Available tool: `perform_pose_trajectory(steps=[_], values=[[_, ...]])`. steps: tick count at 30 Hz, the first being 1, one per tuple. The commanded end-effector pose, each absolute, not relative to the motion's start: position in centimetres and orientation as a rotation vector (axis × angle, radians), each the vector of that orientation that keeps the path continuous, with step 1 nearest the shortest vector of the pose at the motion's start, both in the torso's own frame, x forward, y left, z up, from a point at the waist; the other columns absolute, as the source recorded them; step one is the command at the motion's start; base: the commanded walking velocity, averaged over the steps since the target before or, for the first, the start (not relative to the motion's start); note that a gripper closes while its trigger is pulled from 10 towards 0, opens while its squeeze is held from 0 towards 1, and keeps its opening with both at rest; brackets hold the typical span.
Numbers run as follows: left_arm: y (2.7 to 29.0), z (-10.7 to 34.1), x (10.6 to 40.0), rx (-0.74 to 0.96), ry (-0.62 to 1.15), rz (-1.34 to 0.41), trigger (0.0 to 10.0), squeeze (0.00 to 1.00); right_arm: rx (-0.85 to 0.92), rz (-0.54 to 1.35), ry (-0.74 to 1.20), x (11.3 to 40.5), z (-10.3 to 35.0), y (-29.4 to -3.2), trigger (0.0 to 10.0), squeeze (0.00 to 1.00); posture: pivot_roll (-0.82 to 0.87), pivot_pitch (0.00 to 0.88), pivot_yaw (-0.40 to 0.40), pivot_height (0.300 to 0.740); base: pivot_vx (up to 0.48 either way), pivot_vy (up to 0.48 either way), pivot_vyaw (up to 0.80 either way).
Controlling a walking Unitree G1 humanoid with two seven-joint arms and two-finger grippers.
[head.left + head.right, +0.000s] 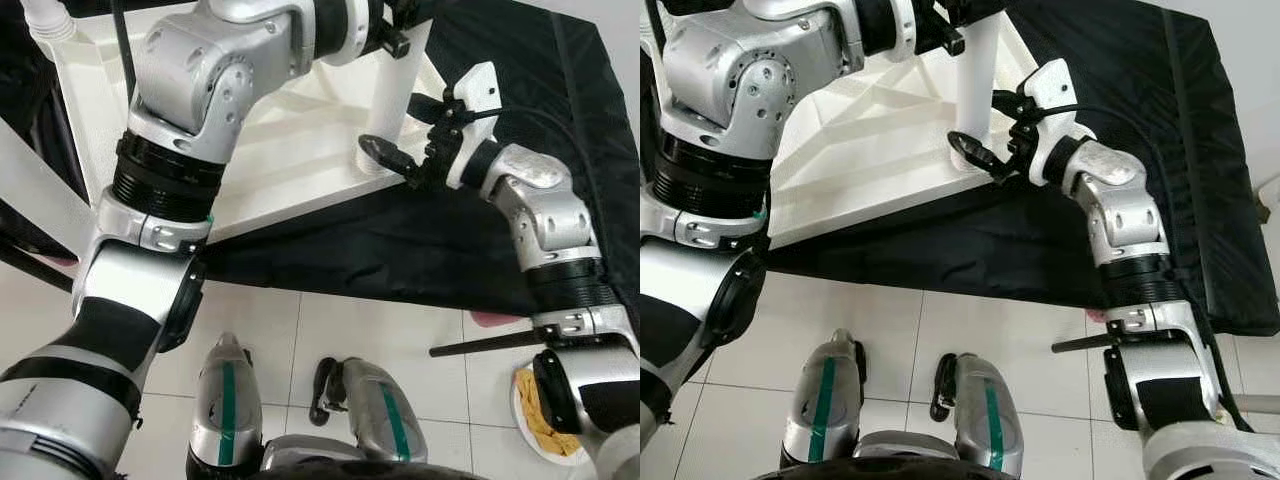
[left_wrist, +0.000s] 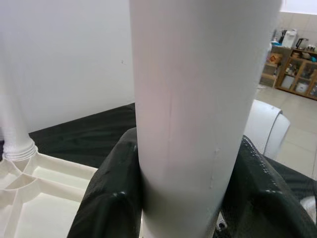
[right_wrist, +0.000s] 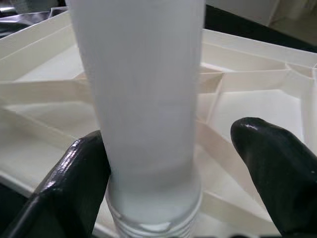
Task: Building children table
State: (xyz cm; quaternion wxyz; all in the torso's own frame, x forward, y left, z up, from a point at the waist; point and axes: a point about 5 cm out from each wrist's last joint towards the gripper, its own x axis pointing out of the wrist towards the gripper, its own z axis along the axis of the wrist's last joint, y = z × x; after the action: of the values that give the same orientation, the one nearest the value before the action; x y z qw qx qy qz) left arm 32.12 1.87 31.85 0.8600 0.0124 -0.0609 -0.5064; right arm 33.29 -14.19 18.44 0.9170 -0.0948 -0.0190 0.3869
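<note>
White table leg (image 1: 978,70) stands upright in corner socket of upturned tabletop (image 1: 870,140) on black mat (image 1: 1140,150), at 12 o'clock from me. Left hand (image 2: 198,198) clenched on leg; right hand (image 3: 188,168) spread around threaded base. Risk I judge: cross-threading if leg tilts.

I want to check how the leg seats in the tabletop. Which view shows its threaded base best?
The right wrist view: the white leg fills it, its threaded base visible at the upturned tabletop. The left wrist view shows only its shaft between the left gripper fingers; in the eye views the right gripper hides the base.
</note>
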Motion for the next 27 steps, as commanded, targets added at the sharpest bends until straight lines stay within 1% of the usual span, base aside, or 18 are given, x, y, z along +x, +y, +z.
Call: perform_pose_trajectory(steps=[1,6,10,12,15,18,20,22,24,27], values=[[1.5,33.0,32.1,0.026,-0.162,-0.982,10.0,0.00,-0.190,0.742,-0.032,33.6,18.3,-14.4,10.0,0.00,0.13,0.048,-0.104,0.740,0.000,0.000,0.00],[1.0,33.9,31.8,0.013,-0.201,-0.915,10.0,0.00,-0.107,0.651,-0.064,33.9,18.2,-12.2,10.0,0.00,0.14,0.051,-0.105,0.740,0.000,0.000,0.00],[0.9,33.9,31.8,0.009,-0.204,-0.906,10.0,0.00,-0.098,0.636,-0.068,33.9,18.2,-11.9,10.0,0.00,0.14,0.051,-0.105,0.740,0.000,0.000,0.00],[0.7,33.9,31.7,0.006,-0.208,-0.894,10.0,0.00,-0.078,0.599,-0.075,33.9,18.2,-11.4,10.0,0.00,0.15,0.054,-0.106,0.740,0.000,0.000,0.00],[0.1,33.3,31.5,0.041,-0.204,-0.839,10.0,0.00,-0.014,0.448,-0.083,34.1,18.4,-10.4,10.0,0.00,0.15,0.054,-0.109,0.740,0.000,0.000,0.00],[-0.3,32.8,31.5,0.059,-0.193,-0.817,10.0,0.00,-0.040,0.345,-0.112,34.2,18.8,-10.1,10.0,0.00,0.15,0.054,-0.109,0.740,0.000,0.000,0.00],[-0.4,32.8,31.5,0.062,-0.193,-0.816,10.0,0.00,-0.047,0.325,-0.119,34.2,18.8,-10.0,10.0,0.00,0.15,0.054,-0.109,0.740,0.000,0.000,0.00],[-0.6,32.8,31.3,0.061,-0.193,-0.806,10.0,0.00,-0.063,0.260,-0.133,34.2,19.1,-9.8,10.0,0.00,0.16,0.056,-0.113,0.740,0.000,0.000,0.00],[-0.6,32.8,31.3,0.061,-0.193,-0.806,10.0,0.00,-0.063,0.260,-0.133,34.2,19.1,-9.8,10.0,0.00,0.16,0.056,-0.113,0.740,0.000,0.000,0.00],[-0.6,32.8,31.2,0.063,-0.194,-0.795,10.0,0.00,-0.074,0.203,-0.139,34.2,19.4,-9.6,10.0,0.00,0.16,0.057,-0.117,0.740,0.000,0.000,0.00]])
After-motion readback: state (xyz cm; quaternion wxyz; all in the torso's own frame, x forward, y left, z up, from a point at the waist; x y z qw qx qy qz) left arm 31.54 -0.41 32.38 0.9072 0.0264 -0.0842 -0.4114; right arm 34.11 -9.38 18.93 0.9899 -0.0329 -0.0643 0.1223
